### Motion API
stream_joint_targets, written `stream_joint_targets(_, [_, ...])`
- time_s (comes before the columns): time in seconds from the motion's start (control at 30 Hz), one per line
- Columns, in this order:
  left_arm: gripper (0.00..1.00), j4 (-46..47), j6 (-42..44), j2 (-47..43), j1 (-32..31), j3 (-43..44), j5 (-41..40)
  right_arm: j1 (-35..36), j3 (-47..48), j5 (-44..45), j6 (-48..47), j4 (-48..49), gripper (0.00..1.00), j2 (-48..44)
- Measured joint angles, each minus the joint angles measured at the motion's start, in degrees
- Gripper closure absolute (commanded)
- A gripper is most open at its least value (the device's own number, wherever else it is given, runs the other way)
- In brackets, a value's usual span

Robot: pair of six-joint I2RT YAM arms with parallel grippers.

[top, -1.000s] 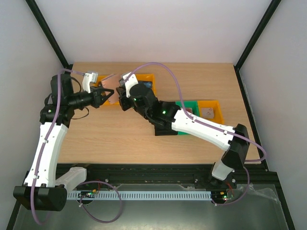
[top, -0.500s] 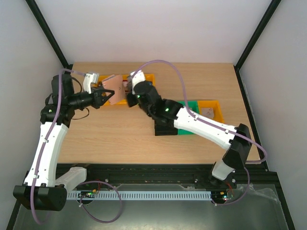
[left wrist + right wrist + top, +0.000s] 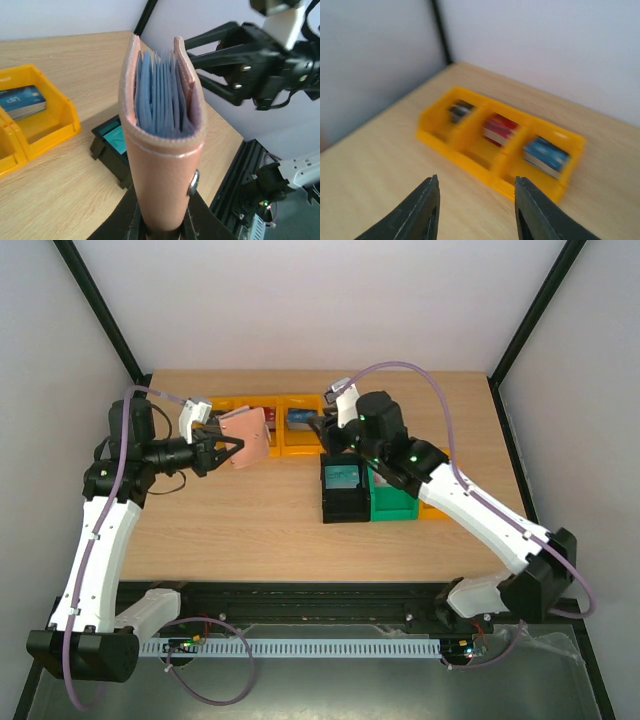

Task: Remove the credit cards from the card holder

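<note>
Status: L arm's left gripper (image 3: 222, 452) is clamped on the bottom edge of the card holder (image 3: 162, 150), which it holds off the table (image 3: 250, 530) with the open mouth pointing away from the wrist. In the top view the holder sits at approx. 10 o'clock of the table, just in front of the yellow bin row (image 3: 470, 162). The left wrist view looks straight into the mouth: pale blue pocket layers (image 3: 162, 95) between reddish-brown covers, and no card edge sticks out. Whether any cards remain inside cannot be told from these views. The right gripper (image 3: 477, 207) has its jaws spread with nothing between them. It hangs at approx. 3 o'clock of the holder, well apart from it and over the near end of the yellow row. A teal card (image 3: 345, 478) lies flat in the black bin (image 3: 333, 508), at approx. 4 o'clock of the holder. Judgement: at least one extraction is done and that card is deposited. The yellow compartments hold a dark, a red (image 3: 499, 129) and a blue pack (image 3: 546, 156); their relation to the task is unclear. Remaining work, if the pockets still hold cards: bring the R arm back to the mouth, pinch a card edge, pull it clear and drop it in a bin, then repeat until the pockets are empty.
</note>
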Motion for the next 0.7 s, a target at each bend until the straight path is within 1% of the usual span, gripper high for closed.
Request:
stream_joint_targets(0.03, [0.98, -0.37, 0.55, 0.00, 0.00, 0.02, 0.85, 0.00, -0.02, -6.47, -1.64, 0.94, 0.55, -1.60])
stream_joint_targets(0.07, [0.98, -0.66, 1.03, 0.00, 0.00, 0.09, 1.62, 0.00, -0.02, -9.33, -2.10, 1.62, 0.55, -2.23])
stream_joint_targets(0.17, [0.98, -1.68, 2.47, -0.02, -0.02, 0.22, 3.80, 0.00, 0.11, -21.68, -3.37, 4.70, 0.56, -3.43])
stream_joint_targets(0.27, [0.98, -2.21, 3.30, -0.02, -0.15, 0.22, 5.09, 0.07, 0.87, -28.94, -3.80, 5.79, 0.58, -2.34])
stream_joint_targets(0.4, [0.98, -3.02, 4.22, -0.02, -0.15, 0.22, 7.08, -0.02, 2.95, -33.40, -4.20, 5.73, 0.61, 0.42])
stream_joint_targets(0.57, [0.98, -4.22, 6.01, -0.02, -0.15, 0.35, 10.93, -0.48, 5.95, -36.63, -4.48, 5.70, 0.63, 3.89])
stream_joint_targets(0.63, [0.98, -4.98, 6.82, -0.02, -0.13, 0.59, 12.15, -0.79, 6.84, -38.18, -4.44, 5.70, 0.62, 5.01])
stream_joint_targets(0.7, [0.98, -5.46, 7.34, -0.02, -0.15, 0.94, 12.96, -0.98, 7.43, -40.02, -4.48, 5.70, 0.57, 5.66])
